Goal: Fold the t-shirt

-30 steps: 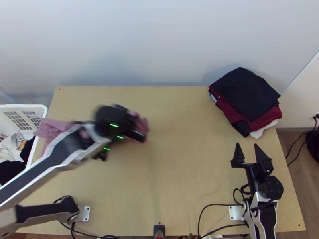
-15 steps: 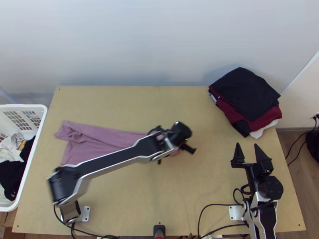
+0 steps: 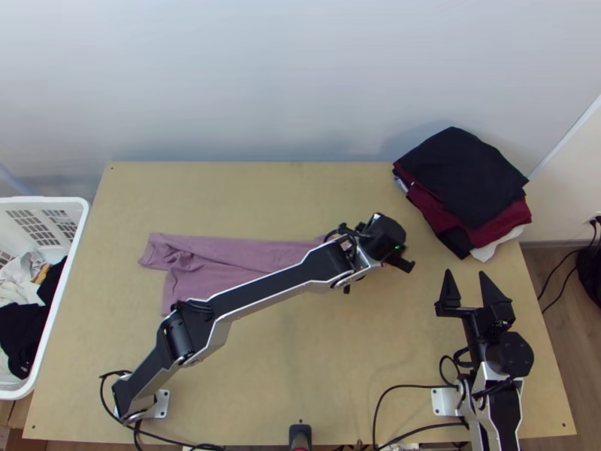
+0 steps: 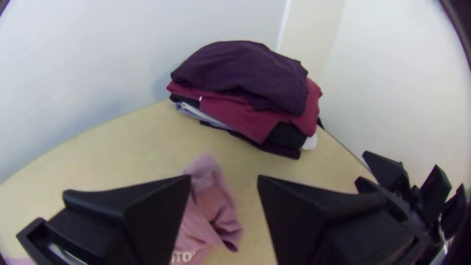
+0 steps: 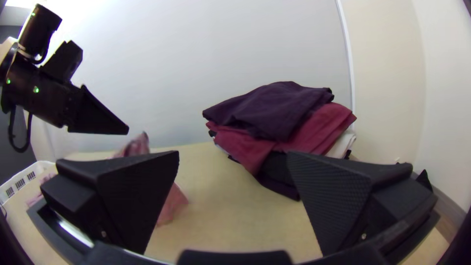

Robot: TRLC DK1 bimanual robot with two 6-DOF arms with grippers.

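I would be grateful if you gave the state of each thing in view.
T-shirt: strung out lengthwise, creased, not neatly folded
Left gripper: open
Right gripper: open
Clothes pile: folded, stacked
White basket: upright, open-topped, holding jumbled clothes
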